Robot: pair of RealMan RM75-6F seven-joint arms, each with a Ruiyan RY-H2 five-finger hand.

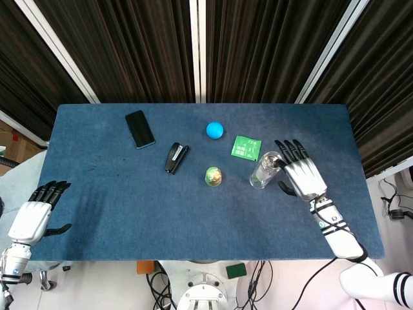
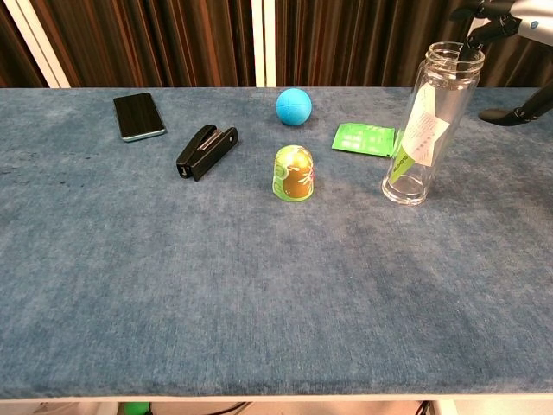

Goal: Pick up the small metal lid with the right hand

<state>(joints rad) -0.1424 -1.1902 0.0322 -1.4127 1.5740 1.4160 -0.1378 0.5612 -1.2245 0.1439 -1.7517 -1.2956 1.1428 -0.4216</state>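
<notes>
Two hands show, both holding nothing. The right hand (image 1: 303,177) hangs over the right part of the blue table (image 1: 129,213), fingers spread and apart, just beside a clear glass bottle (image 1: 265,170). In the chest view its dark fingertips (image 2: 478,33) sit by the bottle's open rim; whether they touch the glass I cannot tell. The left hand (image 1: 32,216) is off the table's front-left corner, fingers loosely apart and well away from everything.

The small metal lid cannot be made out in either view — the bottle stands upright with its mouth uncovered and a paper label inside.

Just behind and left of the bottle lies a green packet (image 1: 246,147), and a blue ball (image 1: 215,130) sits nearer the back edge. A green-and-yellow egg-shaped toy (image 1: 213,175) stands near the table's middle. Further left are a black stapler (image 1: 175,157) and — toward the back-left corner — a dark phone (image 1: 139,128), lying flat.
</notes>
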